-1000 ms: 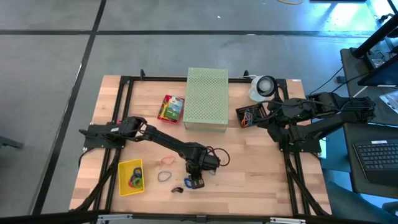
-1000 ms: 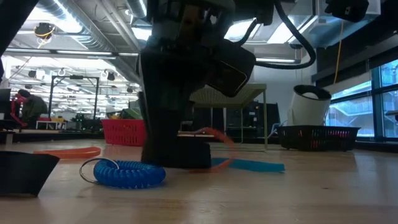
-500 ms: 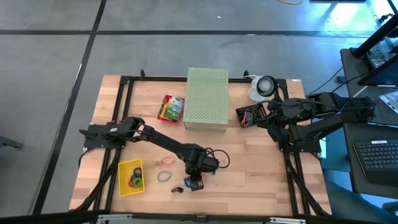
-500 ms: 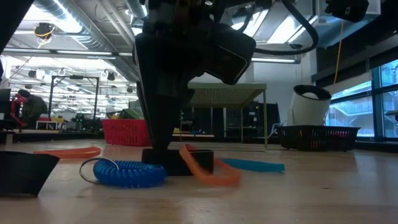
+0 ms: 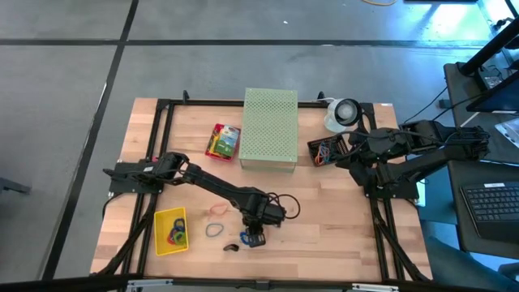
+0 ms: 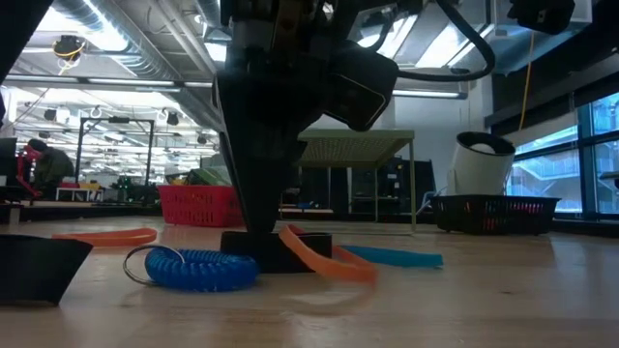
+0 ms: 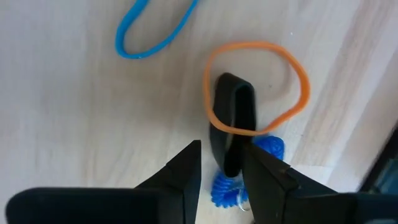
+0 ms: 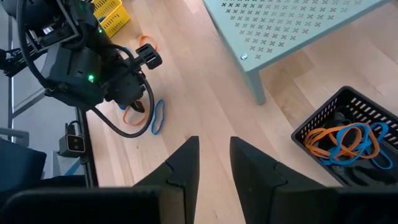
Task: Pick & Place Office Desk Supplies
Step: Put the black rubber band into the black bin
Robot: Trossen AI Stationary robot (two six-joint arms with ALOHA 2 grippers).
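Progress entry, judged partway. Stowed so far: several coloured loops in the yellow bin (image 5: 170, 230) at 7 o'clock on the table, and orange and blue bands in the black mesh basket (image 8: 348, 134) at 2 o'clock.

Items, mostly near 6 o'clock:
- orange rubber band (image 7: 258, 87), draped around the upright black clip (image 7: 233, 121);
- blue coiled loop (image 6: 193, 269), touching the clip's base;
- blue rubber band (image 7: 152, 31), just beside, toward 2 o'clock;
- pale orange band (image 5: 217, 208), near, toward 9 o'clock;
- yellow-and-green card box (image 5: 223, 141), well apart in the red basket at 11 o'clock, beside the pale green perforated box (image 5: 270, 128).

Left gripper (image 7: 221, 168): low over the clip, fingers narrowly parted, straddling the clip's lower end; whether they press it cannot be told.

Right gripper (image 8: 213, 158): waiting at 2 o'clock above the basket, fingers narrowly apart, holding nothing.

Remaining, by estimate: clip, coil, four bands, another black item.
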